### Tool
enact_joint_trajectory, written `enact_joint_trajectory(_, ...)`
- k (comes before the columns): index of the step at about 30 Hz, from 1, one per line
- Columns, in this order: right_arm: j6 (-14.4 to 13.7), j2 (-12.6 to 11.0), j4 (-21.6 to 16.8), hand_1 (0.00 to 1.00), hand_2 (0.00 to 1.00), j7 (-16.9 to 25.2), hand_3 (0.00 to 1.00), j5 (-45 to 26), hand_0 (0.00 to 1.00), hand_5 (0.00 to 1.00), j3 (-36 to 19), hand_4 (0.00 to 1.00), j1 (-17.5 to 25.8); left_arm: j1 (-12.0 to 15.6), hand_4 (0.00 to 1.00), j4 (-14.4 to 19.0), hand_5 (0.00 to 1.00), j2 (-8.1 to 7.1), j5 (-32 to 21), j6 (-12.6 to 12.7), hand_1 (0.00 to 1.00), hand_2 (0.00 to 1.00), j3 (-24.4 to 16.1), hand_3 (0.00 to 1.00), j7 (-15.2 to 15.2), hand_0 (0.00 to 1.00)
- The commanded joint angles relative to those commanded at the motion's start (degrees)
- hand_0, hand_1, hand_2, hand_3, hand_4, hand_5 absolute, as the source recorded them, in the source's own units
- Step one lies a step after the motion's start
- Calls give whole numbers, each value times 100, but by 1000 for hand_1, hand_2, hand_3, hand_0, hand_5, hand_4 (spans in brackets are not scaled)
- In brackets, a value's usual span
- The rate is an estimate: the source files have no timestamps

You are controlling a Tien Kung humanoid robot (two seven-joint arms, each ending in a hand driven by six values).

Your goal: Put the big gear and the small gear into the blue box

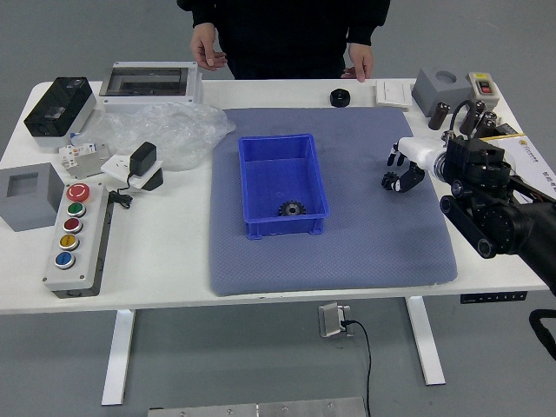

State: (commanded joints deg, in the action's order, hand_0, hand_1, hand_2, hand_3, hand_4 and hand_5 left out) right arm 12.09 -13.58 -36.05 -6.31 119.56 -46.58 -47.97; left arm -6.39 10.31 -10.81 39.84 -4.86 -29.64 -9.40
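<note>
The right hand (pixel 397 171) reaches in from the right, its fingers apart at the right part of the mat. Beside its lower fingertips lies a small dark gear (pixel 389 181); whether they touch it I cannot tell. The blue box (pixel 252 228) stands left of the hand on the mat. Inside the box, near its front wall, rests a larger dark gear (pixel 292 208). My left hand is out of view.
A blue-grey mat (pixel 347 261) covers the table's middle. A black round object (pixel 340 98) sits at the back edge. At left are a button panel (pixel 74 239) and plastic wrap (pixel 165 135). A person stands behind, both hands lowered by the table's far edge.
</note>
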Motion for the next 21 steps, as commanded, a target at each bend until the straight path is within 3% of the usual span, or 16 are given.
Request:
enact_joint_trajectory(10, -121, 71, 15, 518, 619, -86, 638, 15, 554, 222, 4, 675, 21, -3, 514, 0, 82, 2, 24, -3, 838, 840, -22, 837, -2, 829)
enact_joint_trajectory(21, -49, 69, -147, 503, 591, -228, 641, 21, 535, 226, 65, 687, 62, 4, 513, 0, 83, 5, 25, -2, 836, 840, -30, 836, 1, 829)
